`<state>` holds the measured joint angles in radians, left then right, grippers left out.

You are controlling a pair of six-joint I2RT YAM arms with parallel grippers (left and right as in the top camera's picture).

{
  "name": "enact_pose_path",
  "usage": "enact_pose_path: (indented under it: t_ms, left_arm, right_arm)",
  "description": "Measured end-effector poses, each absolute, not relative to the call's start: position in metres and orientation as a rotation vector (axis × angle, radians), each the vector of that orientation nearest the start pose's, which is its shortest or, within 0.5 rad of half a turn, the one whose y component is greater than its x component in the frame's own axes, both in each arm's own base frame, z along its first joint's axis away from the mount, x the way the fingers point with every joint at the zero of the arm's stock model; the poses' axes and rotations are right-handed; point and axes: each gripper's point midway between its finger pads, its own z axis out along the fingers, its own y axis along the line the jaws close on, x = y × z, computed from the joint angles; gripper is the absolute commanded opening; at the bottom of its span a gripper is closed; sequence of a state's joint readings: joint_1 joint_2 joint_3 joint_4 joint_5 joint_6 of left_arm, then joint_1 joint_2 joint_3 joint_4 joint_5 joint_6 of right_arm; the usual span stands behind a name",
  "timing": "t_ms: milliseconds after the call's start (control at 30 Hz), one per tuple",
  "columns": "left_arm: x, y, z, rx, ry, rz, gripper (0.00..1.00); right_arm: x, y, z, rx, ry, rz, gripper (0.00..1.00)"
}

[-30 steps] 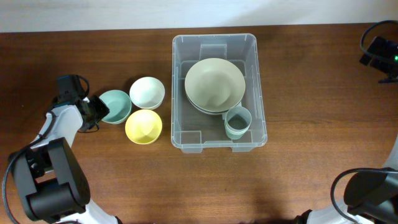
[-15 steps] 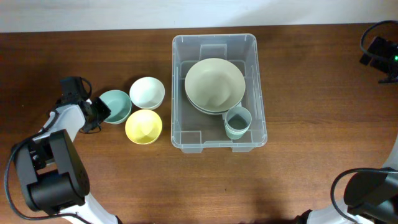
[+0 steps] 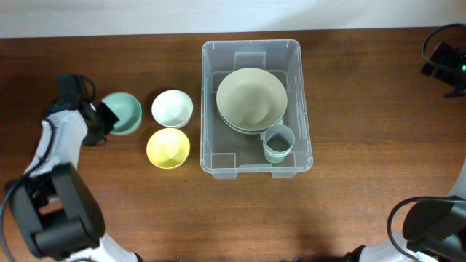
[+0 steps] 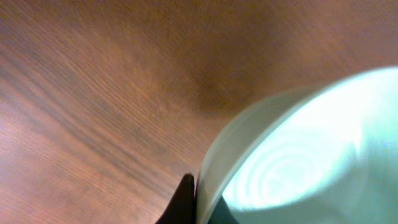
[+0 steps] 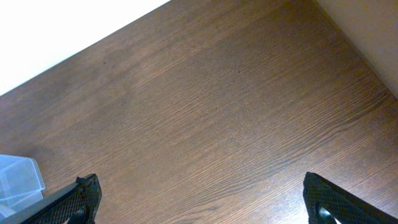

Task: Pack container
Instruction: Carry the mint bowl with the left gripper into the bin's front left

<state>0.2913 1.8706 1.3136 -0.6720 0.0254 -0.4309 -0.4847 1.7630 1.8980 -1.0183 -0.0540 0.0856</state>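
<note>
left fingers (image 4: 184,200) clamp the teal bowl (image 3: 125,110), right fingers (image 5: 82,196) spread wide.

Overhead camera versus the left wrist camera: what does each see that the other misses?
Only the overhead view shows the container holding stacked pale green bowls and a cup, plus the white bowl and yellow bowl outside it. Only the left wrist view shows, close up, the faint rings inside the teal bowl. Both show the teal bowl, its rim pinched by the left gripper, and the wooden table.
</note>
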Motion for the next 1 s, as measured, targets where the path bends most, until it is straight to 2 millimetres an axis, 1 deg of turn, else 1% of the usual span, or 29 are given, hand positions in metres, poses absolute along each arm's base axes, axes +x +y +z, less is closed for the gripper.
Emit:
enact_pose_path:
  t_ms: [33,100,133,200,233,267,333,367,400,467,533,567,600,633,767,900,933,1000]
  left_arm:
    - [0.408,0.119,0.078,-0.961,2.589,-0.063,0.01]
    - [0.415,0.118,0.109,-0.918,2.531,-0.076,0.01]
    - [0.419,0.116,0.129,-0.880,2.491,-0.090,0.01]
    - [0.423,0.107,0.161,-0.804,2.434,-0.129,0.01]
    - [0.425,0.096,0.178,-0.754,2.407,-0.159,0.01]
    - [0.426,0.086,0.189,-0.713,2.394,-0.184,0.01]
    - [0.427,0.058,0.204,-0.611,2.385,-0.244,0.01]
    - [0.428,0.038,0.209,-0.543,2.392,-0.282,0.01]
    - [0.428,0.024,0.211,-0.495,2.402,-0.301,0.01]
    - [0.426,-0.011,0.210,-0.377,2.440,-0.351,0.01]
    - [0.418,-0.051,0.205,-0.237,2.492,-0.391,0.01]
    - [0.415,-0.066,0.204,-0.181,2.506,-0.406,0.01]
    - [0.409,-0.089,0.203,-0.098,2.525,-0.426,0.01]
    - [0.403,-0.104,0.201,-0.042,2.542,-0.435,0.01]
    - [0.374,-0.148,0.191,0.134,2.619,-0.417,0.01]
    - [0.353,-0.175,0.183,0.249,2.661,-0.396,0.01]
    - [0.348,-0.183,0.180,0.285,2.671,-0.392,0.01]
    - [0.341,-0.195,0.173,0.336,2.691,-0.371,0.01]
  right_arm:
    - [0.412,-0.206,0.275,0.667,2.363,-0.109,0.99]
    - [0.412,-0.207,0.275,0.667,2.363,-0.109,0.99]
    - [0.412,-0.206,0.275,0.667,2.363,-0.109,0.99]
    - [0.412,-0.207,0.275,0.668,2.363,-0.109,0.99]
    - [0.412,-0.207,0.275,0.668,2.363,-0.109,0.99]
    - [0.412,-0.207,0.275,0.668,2.363,-0.109,0.99]
    - [0.412,-0.206,0.275,0.668,2.363,-0.109,0.99]
    - [0.412,-0.206,0.275,0.667,2.363,-0.109,0.99]
    - [0.412,-0.207,0.275,0.668,2.363,-0.109,0.99]
    - [0.412,-0.206,0.275,0.667,2.363,-0.109,0.99]
    - [0.412,-0.206,0.275,0.668,2.364,-0.109,0.99]
    - [0.412,-0.207,0.275,0.668,2.363,-0.109,0.99]
    - [0.412,-0.206,0.275,0.667,2.363,-0.109,0.99]
    - [0.412,-0.207,0.275,0.668,2.364,-0.109,0.99]
    - [0.412,-0.207,0.275,0.668,2.364,-0.109,0.99]
    - [0.412,-0.206,0.275,0.668,2.363,-0.109,0.99]
    - [0.412,-0.206,0.275,0.667,2.363,-0.109,0.99]
    - [0.412,-0.207,0.275,0.668,2.363,-0.109,0.99]
